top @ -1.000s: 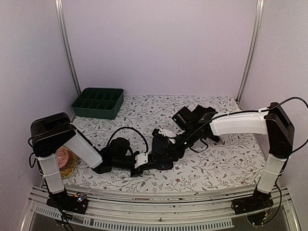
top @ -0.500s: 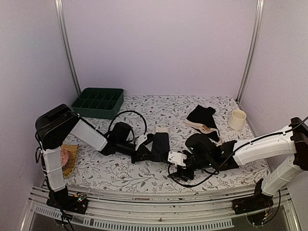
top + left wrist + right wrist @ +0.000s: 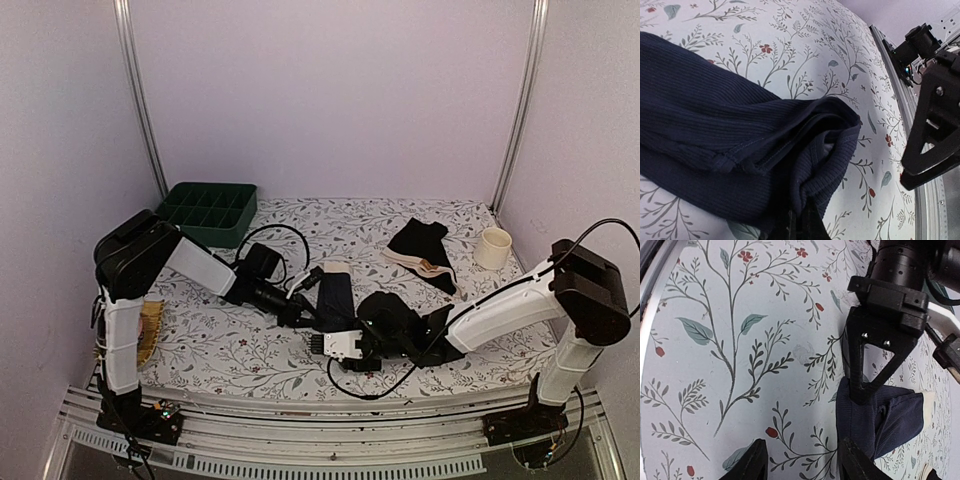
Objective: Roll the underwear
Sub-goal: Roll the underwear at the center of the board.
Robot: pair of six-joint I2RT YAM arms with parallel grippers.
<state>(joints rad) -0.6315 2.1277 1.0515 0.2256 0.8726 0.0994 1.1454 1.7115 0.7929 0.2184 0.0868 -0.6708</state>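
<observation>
From above, the folded underwear (image 3: 335, 296) I am working on lies about mid-counter, a little toward the near edge. My left gripper (image 3: 310, 312) is at the left corner of its near end, and my right gripper (image 3: 318, 342) is low over the cloth just nearer the near edge, close to the garment but apart from it. The other underwear (image 3: 420, 246), black with a cream-beige piece, waits in a heap toward the back right corner, beside a cream cup (image 3: 493, 248). The green tray (image 3: 207, 212) sits in the back left corner.

My left wrist camera shows ribbed navy fabric doubled over on itself. My fingers come together at the bottom of the view and seem to be pinched tight on the lower hem. My other gripper stands off to the right, not touching the cloth.

My right wrist camera shows my own fingers spread wide with only bare flowered counter between them. Ahead, the left gripper's tip presses onto the navy fold.

I judge the roll is only starting, with one end held and only that end turned over so far. Next I should bring the right fingers onto the free edge, then turn the fabric over itself evenly while the left keeps it from sliding.
</observation>
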